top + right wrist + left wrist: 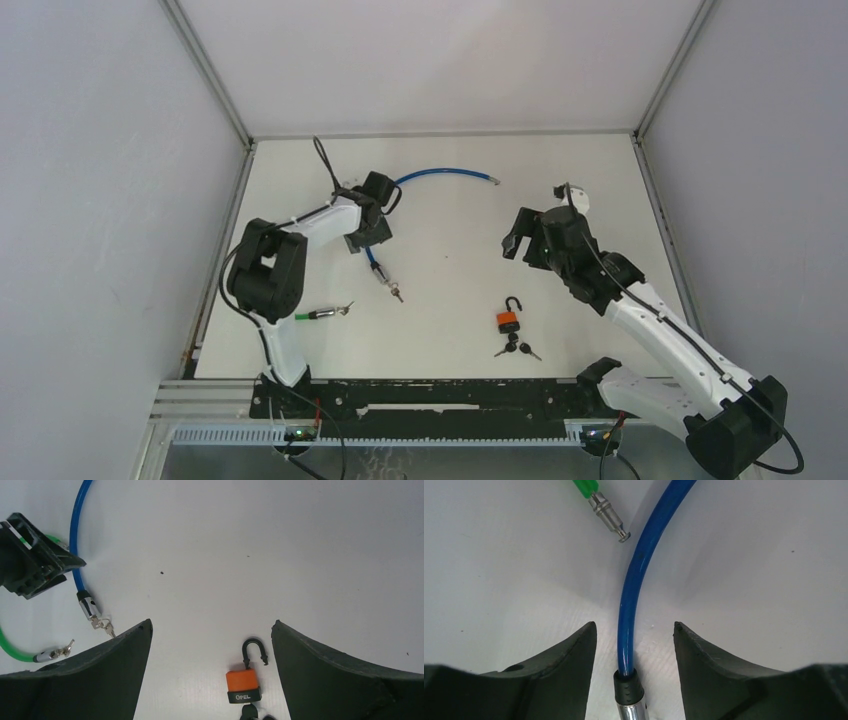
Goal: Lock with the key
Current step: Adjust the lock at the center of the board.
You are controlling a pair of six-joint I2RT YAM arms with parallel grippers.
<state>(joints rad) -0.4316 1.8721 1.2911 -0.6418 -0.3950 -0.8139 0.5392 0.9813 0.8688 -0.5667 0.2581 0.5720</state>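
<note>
A blue cable lock (440, 174) curves across the back of the table. Its metal barrel with small keys (393, 290) lies nearer the front. My left gripper (366, 228) is down over this cable. In the left wrist view the blue cable (630, 580) and its black collar (628, 687) run between the two fingers, with a gap on each side. The left gripper (634, 626) is open. An orange padlock (508, 321) lies with its shackle (253, 650) open and black keys (516, 349) at its base. My right gripper (520, 243) hovers open behind the padlock (242, 681), holding nothing.
A green cable lock (322, 313) lies at the front left, its metal tip (610, 519) close to the blue cable. White walls enclose the table on three sides. A black rail (440, 395) runs along the near edge.
</note>
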